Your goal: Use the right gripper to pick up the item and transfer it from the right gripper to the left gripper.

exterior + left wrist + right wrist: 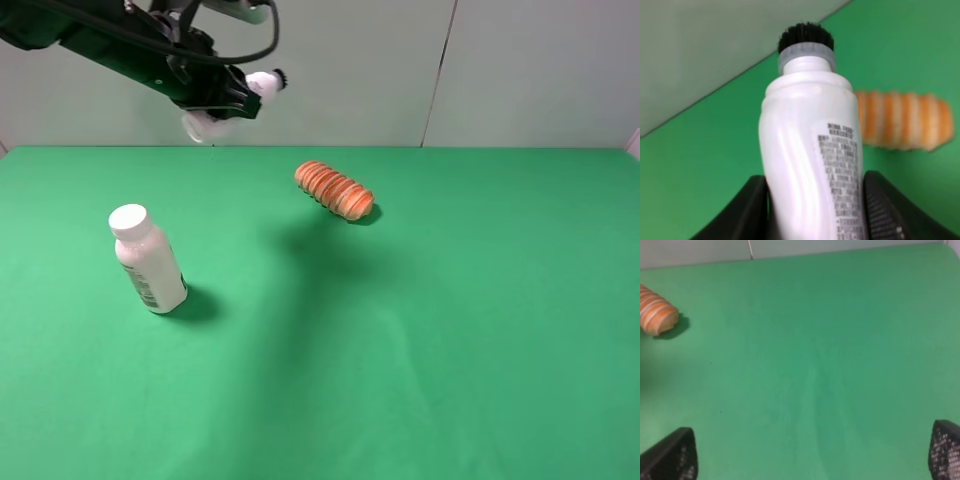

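White item (807,165) (base hidden) sits clamped in left tool (815,210).

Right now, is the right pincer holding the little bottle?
No, the right pincer is open over bare green cloth; the little bottle sits in the left pincer.

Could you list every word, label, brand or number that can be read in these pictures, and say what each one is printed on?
Nothing can be quoted.
Small white bottle held in the left gripper: a block of dark print in several lines, too blurred to read.
Larger white-capped bottle on the green table: a dark printed patch low on its side, too small to read.
Bread roll: no text.
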Available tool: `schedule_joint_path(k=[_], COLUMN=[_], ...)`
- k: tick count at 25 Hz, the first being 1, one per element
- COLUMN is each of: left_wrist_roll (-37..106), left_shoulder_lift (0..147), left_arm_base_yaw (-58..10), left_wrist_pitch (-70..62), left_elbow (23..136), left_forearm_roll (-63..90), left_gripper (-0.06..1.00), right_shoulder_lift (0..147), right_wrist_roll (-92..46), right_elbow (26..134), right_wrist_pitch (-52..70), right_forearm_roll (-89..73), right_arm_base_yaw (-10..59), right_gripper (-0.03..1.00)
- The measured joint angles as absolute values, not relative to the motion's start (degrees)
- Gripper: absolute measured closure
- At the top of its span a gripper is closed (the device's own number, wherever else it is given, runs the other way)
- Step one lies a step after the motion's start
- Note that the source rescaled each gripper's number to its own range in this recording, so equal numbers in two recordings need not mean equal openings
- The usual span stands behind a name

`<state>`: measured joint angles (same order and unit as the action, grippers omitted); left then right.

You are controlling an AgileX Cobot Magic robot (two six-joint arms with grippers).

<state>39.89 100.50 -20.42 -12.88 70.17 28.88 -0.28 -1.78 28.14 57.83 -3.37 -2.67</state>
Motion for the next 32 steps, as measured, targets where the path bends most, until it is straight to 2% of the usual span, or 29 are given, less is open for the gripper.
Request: schedule_joint_path(k=[9, 20, 32], left_wrist_roll=[27.7, 26.9, 25.3], left_shoulder_lift=[100.5, 100.5, 101.1], left_arm_base_yaw=[-13.7, -9.2, -4.6], left_wrist_pitch=[-8.3, 7.2, 15.1], left_elbow=[62.8, 49.1, 43.9], left_forearm_roll=[18.9, 19.2, 20.6], left_gripper=[0.94, 0.94, 0.94], right_shoulder_lift=[-0.3, -0.3, -0.3], right_wrist_roll=[-1.8, -1.8, -1.8], right_elbow=[28.1, 28.1, 28.1], right_wrist_pitch=[57.8, 57.9, 57.9], right_forearm_roll=[-3.4, -3.4, -3.4], right_arm_base_yaw=[-2.7, -2.7, -2.7], right_gripper=[-0.03, -0.03, -0.03])
